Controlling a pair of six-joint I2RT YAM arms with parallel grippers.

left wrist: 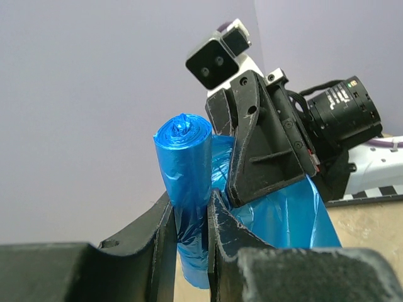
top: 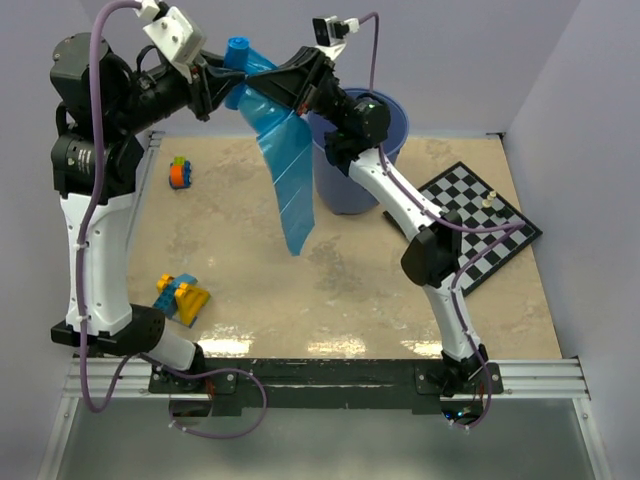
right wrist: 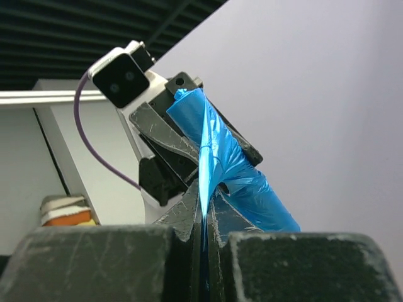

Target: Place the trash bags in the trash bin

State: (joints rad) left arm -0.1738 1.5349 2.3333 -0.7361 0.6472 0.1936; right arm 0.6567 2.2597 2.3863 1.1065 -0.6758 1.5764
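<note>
Your left gripper (top: pixel 226 78) is clamped around the roll of trash bags (left wrist: pixel 184 157). The roll stands upright between its fingers (left wrist: pixel 165 245), with the top end poking out above them. Your right gripper (top: pixel 298 92) is clenched tight on the loose blue film (right wrist: pixel 217 151) coming off that roll, jaws pressed flat with only thin plastic between them. Both grippers are raised over the far side of the table (top: pixel 300 290), very close together.

From the pinch, a long unrolled bag (top: pixel 290 190) hangs down as a tapered strip. Its lower end is just left of the trash bin (top: pixel 342 185); can't tell if the tip touches the table. The strip is outside the bin, not in it. The bin stands upright at the far edge, partly hidden by your right arm.

A chessboard (top: pixel 490 235) lies to the right of the bin with two small pale pieces (top: pixel 489 198) on it. Toy blocks are on the left: one cluster (top: pixel 180 172) far, another (top: pixel 182 297) near.
</note>
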